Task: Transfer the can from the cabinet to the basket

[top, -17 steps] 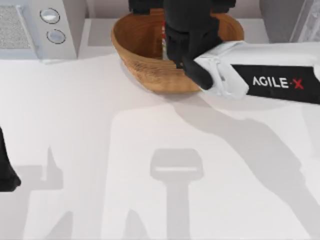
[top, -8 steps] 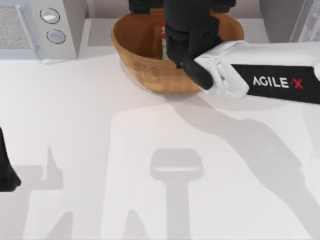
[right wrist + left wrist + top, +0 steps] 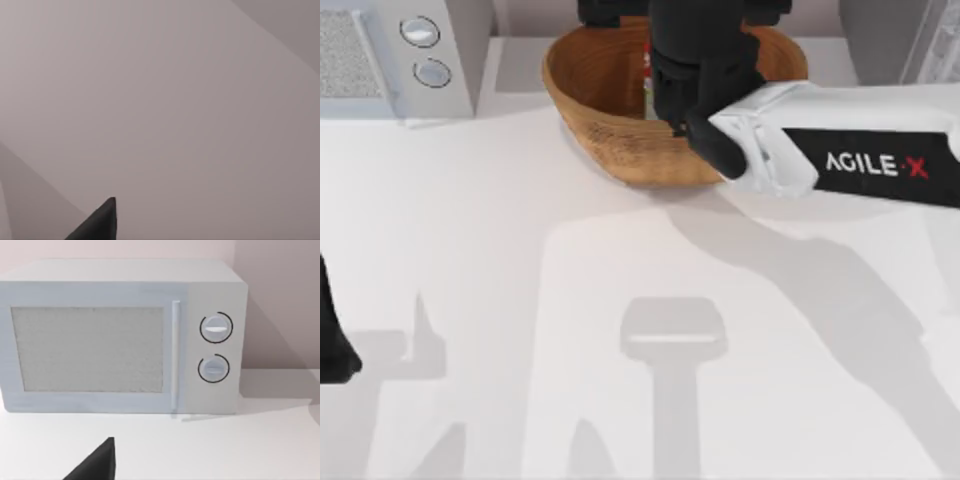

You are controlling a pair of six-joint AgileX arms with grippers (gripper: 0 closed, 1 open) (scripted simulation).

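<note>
Barely anything's shifted since earlier; right gripper (image 3: 665, 95) is still parked over the brown woven wicker basket (image 3: 610, 120), a sliver of red can (image 3: 647, 62) beside it; grip state can't be told.

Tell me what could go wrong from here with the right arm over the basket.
The right gripper hangs over the basket, and a sliver of the can shows beside it. I cannot see how the fingers stand, so the can may not be released cleanly. The arm sits close above the basket's near rim; a low retreat could tip or drag the basket. The left arm is parked at the table's left edge.
</note>
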